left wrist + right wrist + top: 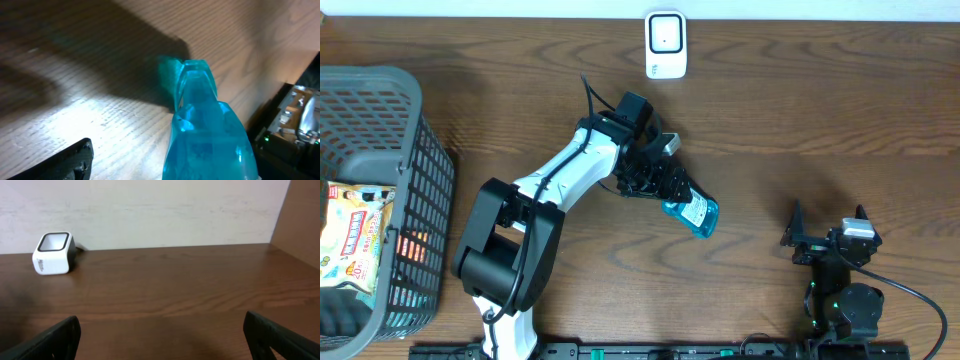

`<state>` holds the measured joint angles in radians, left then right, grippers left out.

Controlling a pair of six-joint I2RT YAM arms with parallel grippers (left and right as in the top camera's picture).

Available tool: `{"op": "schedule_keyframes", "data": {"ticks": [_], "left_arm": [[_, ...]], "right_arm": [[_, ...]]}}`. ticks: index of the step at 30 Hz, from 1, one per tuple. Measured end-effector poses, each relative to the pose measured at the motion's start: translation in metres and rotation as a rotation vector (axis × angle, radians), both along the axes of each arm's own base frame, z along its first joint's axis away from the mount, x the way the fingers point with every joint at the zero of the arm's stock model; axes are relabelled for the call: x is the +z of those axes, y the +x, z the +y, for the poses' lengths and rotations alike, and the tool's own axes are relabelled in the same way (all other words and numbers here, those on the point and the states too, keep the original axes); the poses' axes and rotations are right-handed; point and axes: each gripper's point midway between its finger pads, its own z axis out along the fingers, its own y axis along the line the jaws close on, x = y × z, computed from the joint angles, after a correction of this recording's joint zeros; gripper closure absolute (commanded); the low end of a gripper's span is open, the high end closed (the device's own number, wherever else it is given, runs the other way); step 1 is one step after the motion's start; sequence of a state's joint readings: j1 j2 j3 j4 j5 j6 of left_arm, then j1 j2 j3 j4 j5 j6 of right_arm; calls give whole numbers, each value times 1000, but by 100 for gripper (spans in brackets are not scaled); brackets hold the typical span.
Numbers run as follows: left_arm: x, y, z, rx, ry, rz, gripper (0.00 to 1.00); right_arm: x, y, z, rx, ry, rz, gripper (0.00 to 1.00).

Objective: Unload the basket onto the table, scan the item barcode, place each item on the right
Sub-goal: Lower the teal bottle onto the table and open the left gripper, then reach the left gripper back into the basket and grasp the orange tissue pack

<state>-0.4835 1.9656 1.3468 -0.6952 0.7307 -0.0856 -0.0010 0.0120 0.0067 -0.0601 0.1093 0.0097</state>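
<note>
**Bottle [694, 214] tilted on the surface [800, 120], well short of the scanner [666, 44].**
Overhead: your left gripper [668, 190] sits over one end of the blue bottle, mid-surface. The white scanner stands at the far edge. Your right gripper [829, 224] is near the front edge, jaws spread wide, grasping nothing. Left wrist: the bottle is close and blurred. The one finger [70, 160] you can see stands clear of it, so those jaws look released. Right wrist: fingers wide apart, scanner far left.

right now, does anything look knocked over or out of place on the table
The translucent blue bottle seems to be tilted at the left gripper. No spill shows; nothing else stands out.
</note>
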Motion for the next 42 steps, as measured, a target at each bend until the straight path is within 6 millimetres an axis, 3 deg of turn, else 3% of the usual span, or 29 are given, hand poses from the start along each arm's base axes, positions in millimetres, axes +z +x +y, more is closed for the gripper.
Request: {"op": "schedule_keyframes", "data": {"ticks": [16,20,23,25,29,33,35,37,39,42], "left_arm": [[-14,17,23,37,165,-92,6],[3,21,41,62,256,-167,6],[45,37,62,114,338,-323,6],[87,52,75,175,374,-472,5],[202,76,120,433,420,-833,1],[316,73,197,865,404,-1112,2],[353,59,243,1073,402,-1180,2],[381,36,299,1307,430,-1216,2],[389,12,348,1504,490,-1205,2],[370,-27,413,1771,633,-1073,2]], "right_arm": [[0,0,0,0,0,0,1],[0,0,0,0,0,0,1],[0,0,0,0,0,0,1],[0,0,0,0,0,0,1],[0,0,0,0,0,0,1],[0,0,0,0,0,0,1],[0,0,0,0,0,0,1],[0,0,0,0,0,0,1],[0,0,0,0,0,0,1],[0,0,0,0,0,0,1]]}}
